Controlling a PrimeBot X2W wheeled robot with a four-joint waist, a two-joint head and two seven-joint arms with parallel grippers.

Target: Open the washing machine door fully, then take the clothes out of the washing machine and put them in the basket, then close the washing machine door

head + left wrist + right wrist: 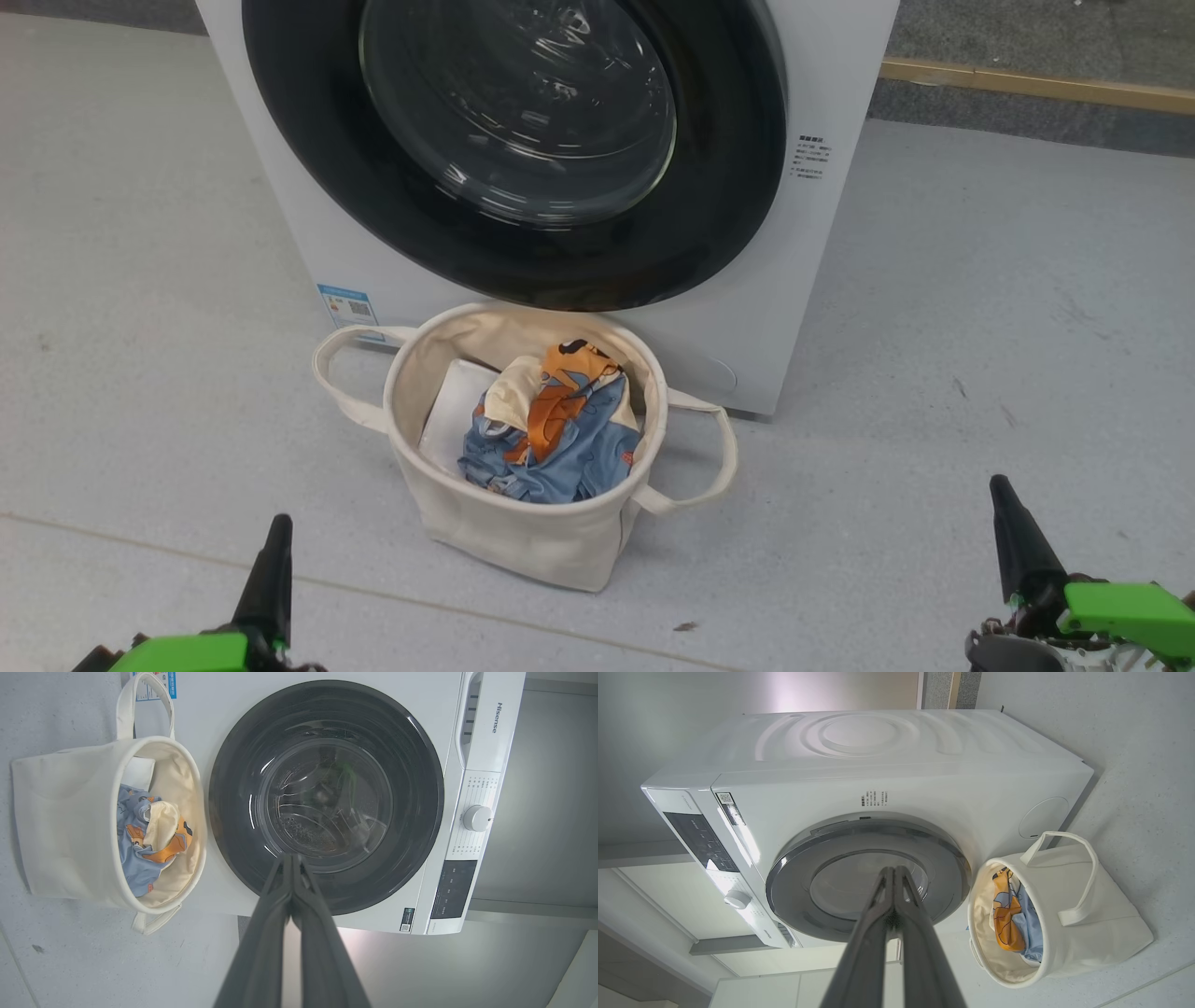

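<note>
You have the clothes [551, 429] bundled inside the basket [523, 551], which stands just in front of the washing machine [822, 233], at 6 o'clock from the washing machine door [523, 252]. The door looks shut flush. From the basket, the left gripper [290, 858] is at 7 o'clock and the right gripper [893, 870] at 5 o'clock, both empty with fingers pressed together. A forward swing could tip the soft basket. Open floor [980, 355] lies at 3 and 9 o'clock.

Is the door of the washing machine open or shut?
Shut. The washing machine door lies flat against the front of the washing machine, with no gap.
</note>
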